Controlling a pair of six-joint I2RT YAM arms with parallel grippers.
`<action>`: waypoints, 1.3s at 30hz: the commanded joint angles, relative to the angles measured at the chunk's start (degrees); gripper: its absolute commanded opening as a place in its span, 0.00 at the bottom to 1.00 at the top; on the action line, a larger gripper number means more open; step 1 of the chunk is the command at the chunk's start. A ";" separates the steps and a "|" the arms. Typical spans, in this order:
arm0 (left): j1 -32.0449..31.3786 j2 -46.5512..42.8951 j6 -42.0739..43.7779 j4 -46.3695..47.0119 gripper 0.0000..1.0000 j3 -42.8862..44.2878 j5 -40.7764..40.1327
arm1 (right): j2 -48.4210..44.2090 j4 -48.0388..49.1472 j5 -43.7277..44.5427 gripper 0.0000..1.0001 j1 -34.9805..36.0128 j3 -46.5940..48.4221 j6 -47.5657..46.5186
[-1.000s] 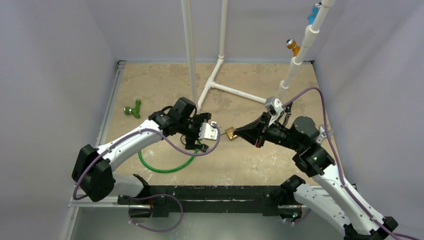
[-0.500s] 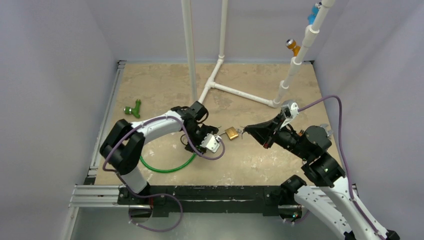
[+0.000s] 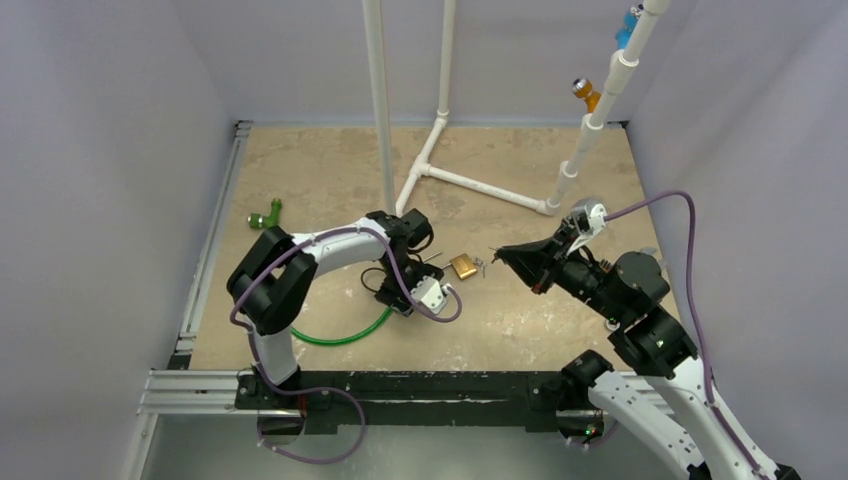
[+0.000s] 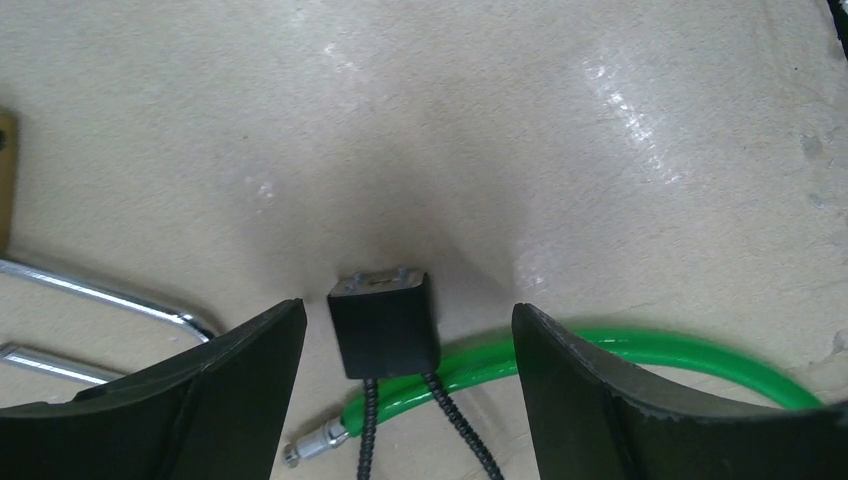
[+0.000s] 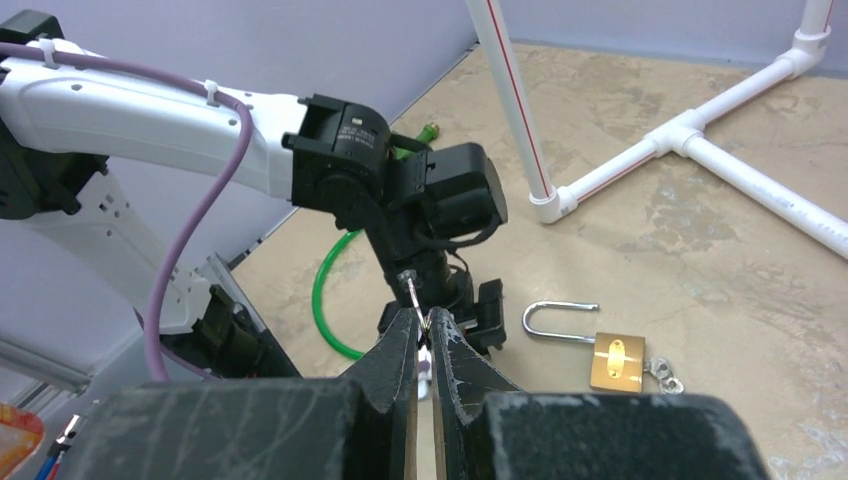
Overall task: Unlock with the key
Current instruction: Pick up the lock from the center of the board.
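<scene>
Nearest the bases, the green hose (image 4: pixel 470 362) lies looped on the table (image 3: pixel 330 170) and passes under the left gripper (image 4: pixel 405 315). I read this gripper as released. Its two fingers point down at the table, stand wide apart and clamp nothing. Between the fingers, touching neither, sits a small black block (image 4: pixel 382 325) with two braided cords. The hose runs just beside the block.

The padlock (image 5: pixel 616 362) lies flat on the table just outside the left fingers, between them and the right gripper (image 5: pixel 425 320), and touches neither. A small key ring (image 5: pixel 662 375) lies against the brass body at the end away from the shackle.

The right fingers are clenched and held off the table, pointing toward the padlock. A thin metal blade (image 5: pixel 412 295) stands out from between their tips. I cannot tell whether it is a key.

Well beyond both sets of fingers are a green fitting (image 3: pixel 266 216) and the white pipe frame (image 3: pixel 470 185).
</scene>
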 commanded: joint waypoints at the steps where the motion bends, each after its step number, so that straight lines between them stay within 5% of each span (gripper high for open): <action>1: -1.84 -1.70 -1.23 2.68 0.74 -1.74 -2.61 | 0.00 -0.01 1.64 0.00 -0.09 3.12 -0.58; 18: -3.67 -1.48 -6.96 8.56 0.50 -4.79 -12.18 | -0.32 -1.42 1.96 0.00 -0.13 4.92 -1.19; 21: -4.29 -1.47 -7.13 9.32 0.33 -5.45 -12.80 | -0.46 -1.42 2.13 0.00 -0.10 4.78 -1.25; 24: -4.70 -1.25 -9.81 9.45 0.02 -3.45 -13.22 | -0.37 -1.19 2.35 0.00 -0.08 4.83 -1.30; 29: -3.69 -7.76 -17.57 8.51 0.00 3.88 -13.72 | 1.35 0.32 2.65 0.00 -0.13 5.92 -1.57; 39: -2.59 -37.78 -23.29 8.23 0.00 12.79 -5.56 | 7.60 6.52 -1.73 0.00 -0.20 9.38 -1.93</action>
